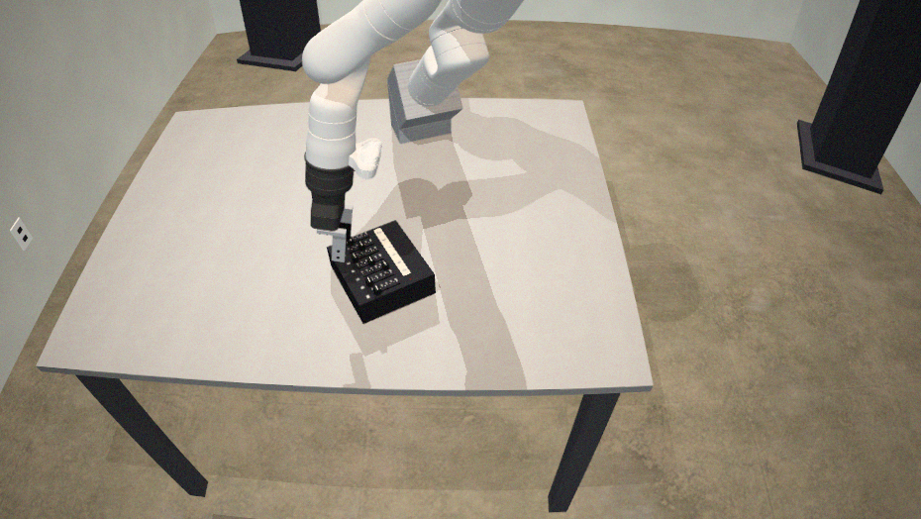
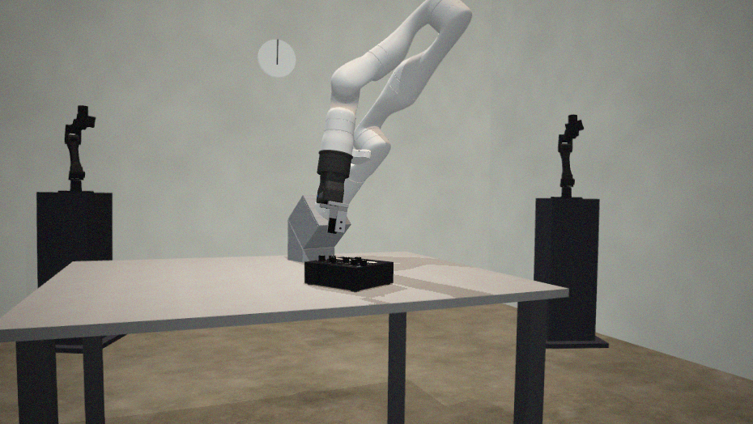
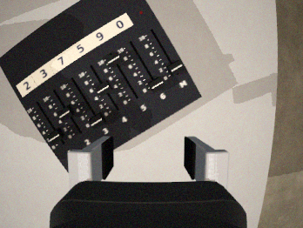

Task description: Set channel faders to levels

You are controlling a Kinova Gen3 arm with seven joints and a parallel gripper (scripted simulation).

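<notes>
A wide table (image 1: 160,270) with a pale grey top stands on dark legs (image 1: 143,435) on a brown, mottled floor (image 1: 741,335). Long soft shadows (image 1: 489,309) lie across the table top. Around the table stand tall dark pedestals (image 2: 566,263), one at each side in the exterior view, and each one carries a small dark robot arm (image 2: 568,152) on top. The walls are pale grey-green. A round white wall clock (image 2: 276,57) hangs on the back wall. A small white socket plate (image 1: 21,232) sits low on the left wall.
</notes>
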